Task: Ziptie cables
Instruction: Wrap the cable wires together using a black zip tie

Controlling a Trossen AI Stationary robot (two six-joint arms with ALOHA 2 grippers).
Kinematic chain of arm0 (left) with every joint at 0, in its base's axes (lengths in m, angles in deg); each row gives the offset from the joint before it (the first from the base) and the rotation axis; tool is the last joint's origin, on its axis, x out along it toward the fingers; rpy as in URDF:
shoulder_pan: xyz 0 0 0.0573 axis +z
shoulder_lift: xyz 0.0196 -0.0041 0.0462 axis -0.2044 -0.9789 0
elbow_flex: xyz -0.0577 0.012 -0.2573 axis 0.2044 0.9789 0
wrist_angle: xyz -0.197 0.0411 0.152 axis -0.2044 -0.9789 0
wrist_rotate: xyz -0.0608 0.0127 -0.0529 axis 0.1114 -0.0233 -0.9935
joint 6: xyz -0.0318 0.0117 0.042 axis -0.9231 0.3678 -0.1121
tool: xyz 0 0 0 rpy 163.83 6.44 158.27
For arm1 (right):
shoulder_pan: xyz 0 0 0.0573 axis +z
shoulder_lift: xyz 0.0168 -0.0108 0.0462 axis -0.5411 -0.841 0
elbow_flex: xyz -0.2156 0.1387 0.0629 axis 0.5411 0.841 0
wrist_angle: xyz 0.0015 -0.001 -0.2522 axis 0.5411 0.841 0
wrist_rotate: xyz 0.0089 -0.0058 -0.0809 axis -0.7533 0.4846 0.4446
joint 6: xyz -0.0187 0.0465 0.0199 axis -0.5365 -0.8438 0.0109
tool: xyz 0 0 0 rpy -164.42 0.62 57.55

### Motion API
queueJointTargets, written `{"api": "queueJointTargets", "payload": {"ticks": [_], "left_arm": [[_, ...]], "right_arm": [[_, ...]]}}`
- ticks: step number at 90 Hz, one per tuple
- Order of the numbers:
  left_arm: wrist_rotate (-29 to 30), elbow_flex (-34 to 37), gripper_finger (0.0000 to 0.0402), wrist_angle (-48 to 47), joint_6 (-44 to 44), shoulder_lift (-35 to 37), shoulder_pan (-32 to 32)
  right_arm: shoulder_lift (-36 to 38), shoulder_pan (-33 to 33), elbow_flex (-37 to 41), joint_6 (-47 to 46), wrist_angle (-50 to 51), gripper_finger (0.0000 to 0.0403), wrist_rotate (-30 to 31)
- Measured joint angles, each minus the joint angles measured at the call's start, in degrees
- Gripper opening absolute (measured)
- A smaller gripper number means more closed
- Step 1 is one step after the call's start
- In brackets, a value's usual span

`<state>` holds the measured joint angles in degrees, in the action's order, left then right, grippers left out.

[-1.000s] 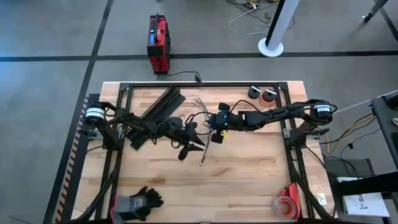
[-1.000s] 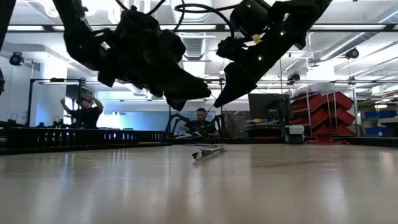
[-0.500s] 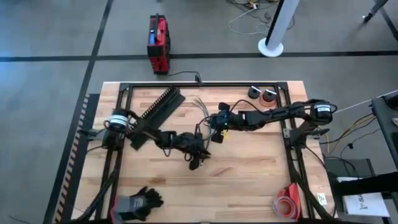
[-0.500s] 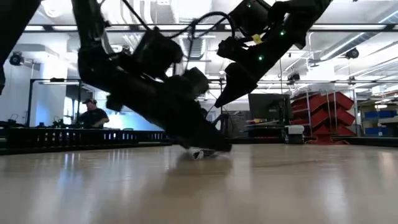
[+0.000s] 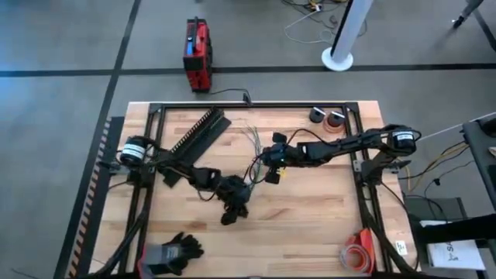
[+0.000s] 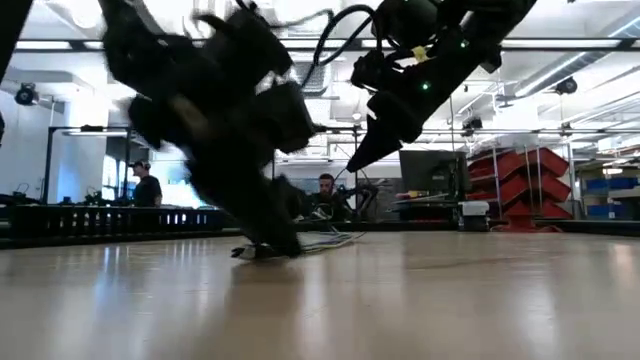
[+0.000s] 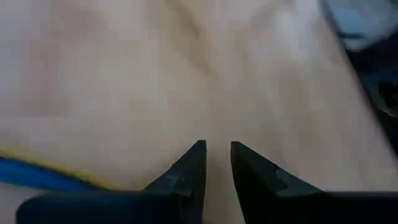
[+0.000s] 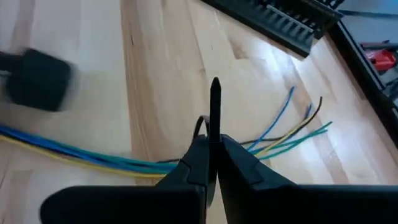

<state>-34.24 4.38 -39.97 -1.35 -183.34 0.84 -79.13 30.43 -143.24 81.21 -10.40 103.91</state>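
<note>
Right wrist view: right gripper [image 8: 211,155] clenched on a thin black plastic ziptie [image 8: 215,109] above the thin coloured cables [image 8: 93,158]; left gripper [image 7: 216,163], released, near them; probably positioning; next, threading around the bundle.

Bright ceiling lights; left arm [image 6: 215,120] motion-blurred, left wrist view perhaps defocused.

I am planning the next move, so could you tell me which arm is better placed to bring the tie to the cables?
The right, I think. The right gripper is shut on a black zip tie and hangs just above the cables. The left gripper holds nothing, slightly open at the bare table.
</note>
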Motion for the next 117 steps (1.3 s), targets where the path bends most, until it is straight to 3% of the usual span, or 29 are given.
{"api": "queueJointTargets", "payload": {"ticks": [24, 31, 46, 54, 79, 101, 117], "left_arm": [[0.17, 5.69, 0.0059, 0.74, -2.05, 8.68, -3.9], [6.1, 7.99, 0.0059, 3.33, 1.24, 13.69, -3.53], [25.92, 15.18, 0.0059, 13.17, 7.94, 23.05, -1.91], [30.88, 19.22, 0.006, 19.47, 8.35, 25.32, 0.61], [29.49, 24.79, 0.0114, 35.73, 9.41, 20.32, 9.92], [27.97, 19.32, 0.017, 40.23, 13.32, 10.96, 14.12], [26.06, 16.54, 0.0176, 43.74, 15.55, 7.64, 16.39]], "right_arm": [[0.04, 0.32, 0.0, -1.58, -0.84, 0.0003, 0.49], [0.04, 0.32, 0.0, -1.39, -1.9, 0.0003, 0.46], [-0.11, 0.32, 0.0, -0.81, -2.88, 0.0003, -1.84], [-0.11, 0.47, 0.0, -0.97, -3.07, 0.0003, -2.2], [-0.17, 0.29, 0.04, -0.59, -4.65, 0.0003, -4.39], [-0.17, -0.35, 0.07, 0.82, -5.14, 0.0003, -8.85], [-0.2, -1.71, 0.07, 0.64, -5.57, 0.0003, -9.0]]}}
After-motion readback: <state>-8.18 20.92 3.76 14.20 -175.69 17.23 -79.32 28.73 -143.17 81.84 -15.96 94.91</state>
